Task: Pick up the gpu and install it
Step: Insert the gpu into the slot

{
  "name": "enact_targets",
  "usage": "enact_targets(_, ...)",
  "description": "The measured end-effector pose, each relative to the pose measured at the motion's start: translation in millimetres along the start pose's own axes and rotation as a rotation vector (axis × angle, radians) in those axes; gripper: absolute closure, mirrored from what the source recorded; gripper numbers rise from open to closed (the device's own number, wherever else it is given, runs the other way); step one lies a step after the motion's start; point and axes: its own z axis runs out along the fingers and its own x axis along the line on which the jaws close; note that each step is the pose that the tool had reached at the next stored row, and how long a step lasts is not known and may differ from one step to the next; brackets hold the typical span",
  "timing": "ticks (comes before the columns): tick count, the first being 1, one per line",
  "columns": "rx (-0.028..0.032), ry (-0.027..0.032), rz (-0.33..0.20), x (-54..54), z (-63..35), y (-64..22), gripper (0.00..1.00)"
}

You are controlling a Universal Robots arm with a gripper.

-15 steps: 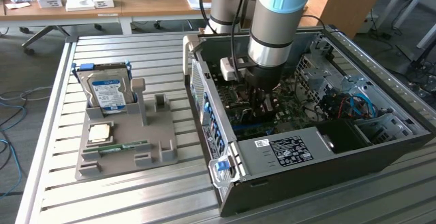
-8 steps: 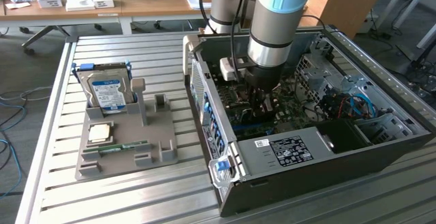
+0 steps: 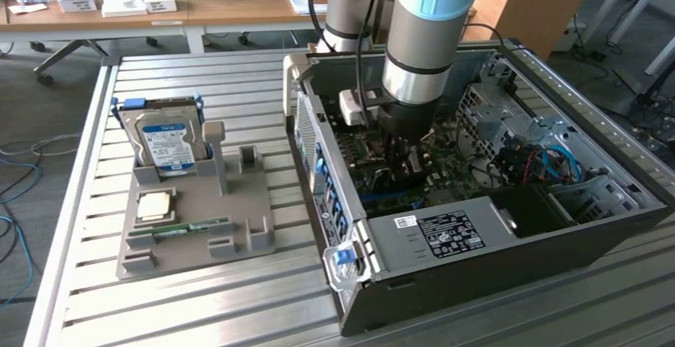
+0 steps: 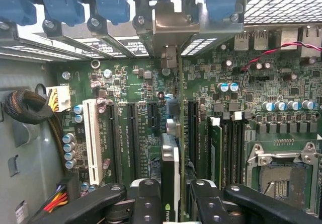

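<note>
My gripper (image 3: 405, 167) reaches down into the open computer case (image 3: 464, 284), over the green motherboard (image 4: 131, 83). In the wrist view my gripper (image 4: 171, 196) is shut on the gpu (image 4: 170, 163), with the black fingers (image 4: 146, 201) pressed against both faces of the card. I see the card edge-on, upright, running along the black expansion slots. Its silvery end bracket (image 4: 171, 25) lies at the case's rear slot openings, under the blue latches (image 4: 110, 2). Whether the card sits in a slot I cannot tell.
On the slatted table a grey holder (image 3: 227, 240) carries a silver hard drive (image 3: 167, 143), a square chip (image 3: 156, 205) and a memory stick (image 3: 195, 227). Inside the case are the power supply (image 3: 448, 232), blue cables (image 3: 548, 161), memory modules (image 4: 216, 148) and a processor socket (image 4: 282, 178).
</note>
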Motion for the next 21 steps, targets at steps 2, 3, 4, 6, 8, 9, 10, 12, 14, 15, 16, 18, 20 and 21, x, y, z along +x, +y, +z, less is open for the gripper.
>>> enact_targets(2, 0.0007, -0.0001, 0.000, 0.0, 0.1, 0.6, 0.73)
enact_targets(3, 0.0009, -0.0002, 0.000, 0.0, 0.1, 0.9, 0.73)
enact_targets(4, 0.0012, -0.0001, 0.000, 0.1, 0.2, 1.2, 0.73)
enact_targets(6, 0.0020, 0.0000, 0.000, 0.1, 0.4, 1.9, 0.73)
enact_targets(8, 0.0033, 0.0004, 0.000, 0.2, 0.5, 2.4, 0.73)
enact_targets(9, 0.0034, 0.0003, 0.000, 0.2, 0.6, 2.5, 0.73)
enact_targets(10, 0.0034, 0.0004, 0.000, 0.2, 0.6, 2.6, 0.73)
enact_targets(12, 0.0029, 0.0002, 0.000, 0.3, 1.7, 2.9, 0.73)
enact_targets(14, 0.0028, 0.0003, 0.000, 0.2, 1.9, 2.9, 0.73)
enact_targets(15, 0.0025, 0.0002, 0.000, 0.2, 1.9, 2.9, 0.73)
enact_targets(16, 0.0023, 0.0000, 0.000, 0.2, 2.0, 2.9, 0.73)
enact_targets(18, 0.0023, 0.0000, 0.000, 0.2, 2.0, 2.9, 0.73)
enact_targets(20, 0.0023, -0.0002, 0.000, 0.2, 2.0, 2.9, 0.73)
enact_targets(21, 0.0024, -0.0001, 0.000, 0.2, 2.0, 2.9, 0.73)
